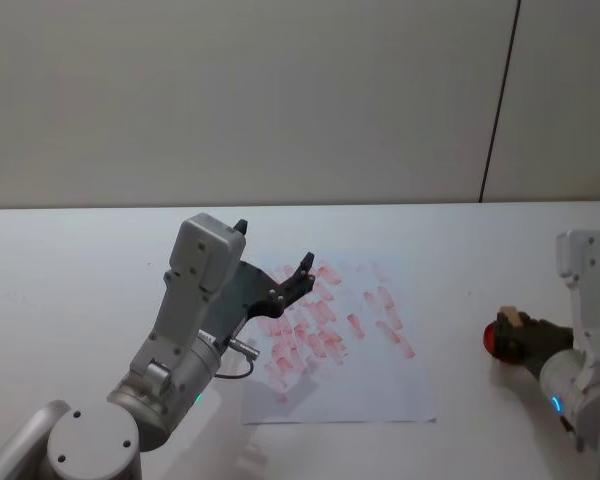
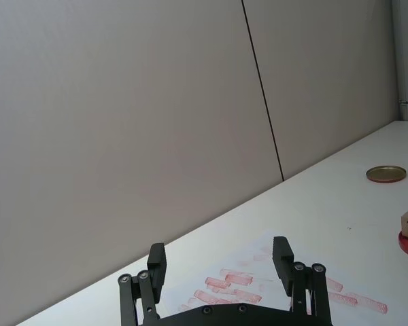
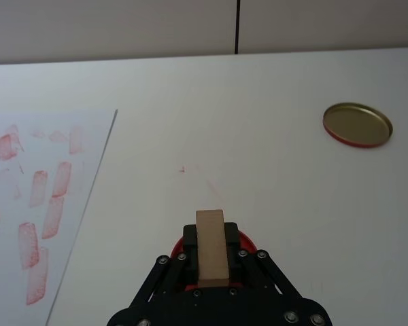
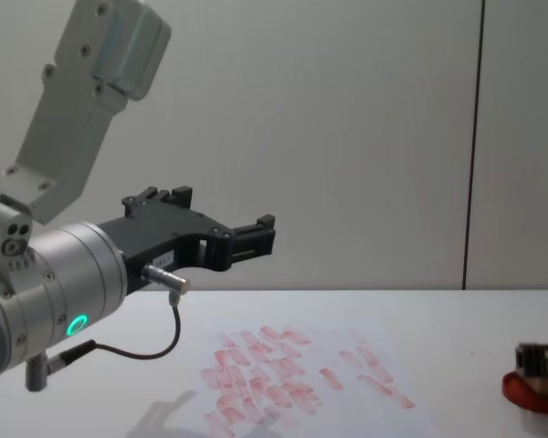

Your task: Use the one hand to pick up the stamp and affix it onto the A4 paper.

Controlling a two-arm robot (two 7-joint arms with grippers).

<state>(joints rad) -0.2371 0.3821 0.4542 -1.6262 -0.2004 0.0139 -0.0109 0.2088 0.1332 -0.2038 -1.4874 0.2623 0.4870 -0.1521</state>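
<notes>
Since your right gripper (image 3: 211, 257) is clamped on the wooden stamp (image 3: 211, 231) by its long sides, on the red ink pad (image 1: 492, 338) at 3 o'clock from the A4 paper (image 1: 380, 385), squeeze firmly, it's light, stiff, slick wood; left gripper (image 2: 219, 252) hangs wide open at the paper's 9 o'clock.

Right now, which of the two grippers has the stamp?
The right gripper: jaws shut on the stamp at the red ink pad. The left gripper hangs open above the paper.
</notes>
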